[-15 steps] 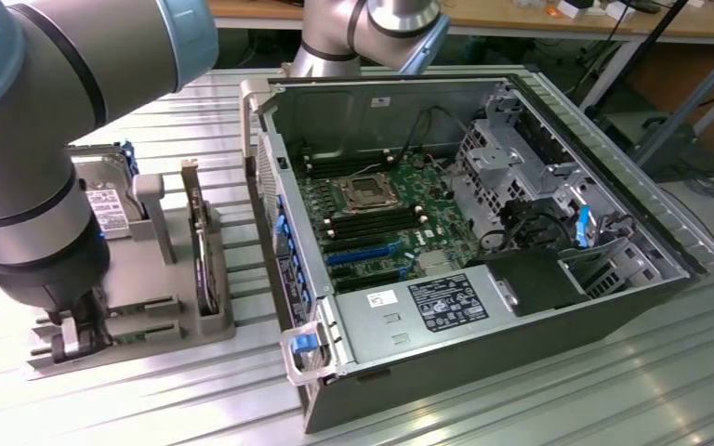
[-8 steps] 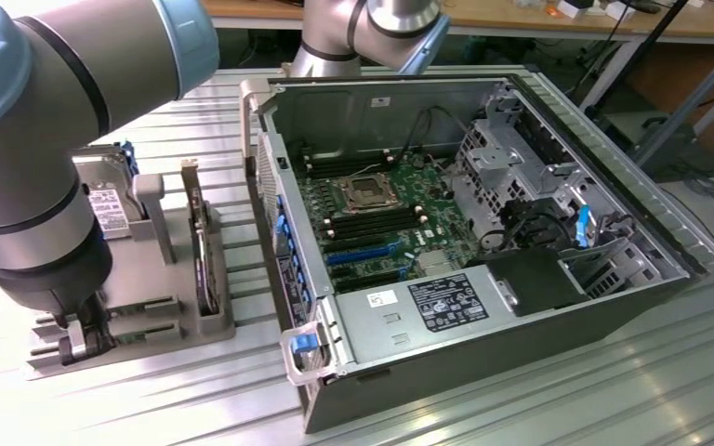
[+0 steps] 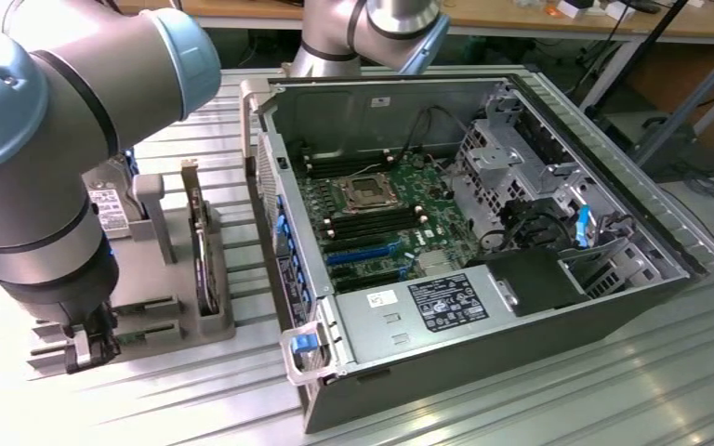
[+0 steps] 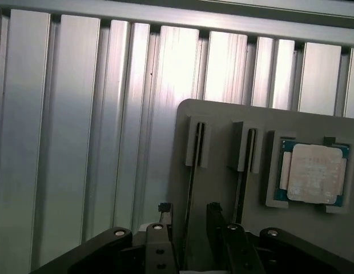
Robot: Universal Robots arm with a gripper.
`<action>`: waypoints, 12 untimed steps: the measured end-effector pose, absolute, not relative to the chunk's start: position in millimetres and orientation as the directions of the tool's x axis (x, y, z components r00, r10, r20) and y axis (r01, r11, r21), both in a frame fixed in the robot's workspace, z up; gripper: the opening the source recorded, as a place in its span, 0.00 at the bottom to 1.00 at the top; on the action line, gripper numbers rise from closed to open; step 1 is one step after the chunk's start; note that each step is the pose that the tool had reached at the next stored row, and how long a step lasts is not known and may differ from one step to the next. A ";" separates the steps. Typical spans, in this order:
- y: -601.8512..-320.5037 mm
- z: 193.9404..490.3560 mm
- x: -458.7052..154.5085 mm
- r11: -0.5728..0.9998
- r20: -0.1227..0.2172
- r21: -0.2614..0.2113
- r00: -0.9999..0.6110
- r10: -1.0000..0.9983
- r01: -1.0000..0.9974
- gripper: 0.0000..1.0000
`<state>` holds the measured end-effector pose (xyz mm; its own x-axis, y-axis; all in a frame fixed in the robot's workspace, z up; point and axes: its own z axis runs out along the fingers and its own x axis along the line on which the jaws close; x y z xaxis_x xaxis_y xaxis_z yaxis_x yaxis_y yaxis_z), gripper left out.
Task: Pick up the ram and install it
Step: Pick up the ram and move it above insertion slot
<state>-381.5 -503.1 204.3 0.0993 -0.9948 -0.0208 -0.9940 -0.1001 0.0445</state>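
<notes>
- The gripper hangs low over the grey holder, fingers spread, pinching nothing yet
- The ram stands on edge in its slot and runs right between the two fingers, with a gap showing on each side
- To my eye this is the grasp being lined up: the close wants to land square on the flat faces, so the stick isn't bent or cocked in the slot
- Mind the neighbours: a second stick stands just beside, and the processor lies beyond that
- Further along the slatted table, the open case sits with its board bare
</notes>
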 end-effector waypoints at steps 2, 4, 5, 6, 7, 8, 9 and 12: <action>-503.1 199.8 -381.5 -0.100 -0.021 0.044 0.099 -0.995 -0.994 0.37; -503.1 199.8 -381.5 -0.100 -0.021 0.045 0.099 -0.995 -0.994 0.37; -503.1 199.7 -381.5 -0.100 -0.021 0.045 0.099 -0.995 -0.994 0.37; -503.1 199.7 -381.5 -0.100 -0.021 0.044 0.099 -0.995 -0.994 0.36; -503.3 199.5 -381.7 -0.100 -0.021 0.044 0.099 -0.995 -0.994 0.36; -503.2 199.5 -381.8 -0.100 -0.021 0.044 0.099 -0.995 -0.994 0.27; -503.3 199.6 -381.9 -0.100 -0.021 0.045 0.099 -0.995 -0.994 0.27; -503.3 199.6 -381.9 -0.100 -0.021 0.045 0.099 -0.995 -0.994 0.20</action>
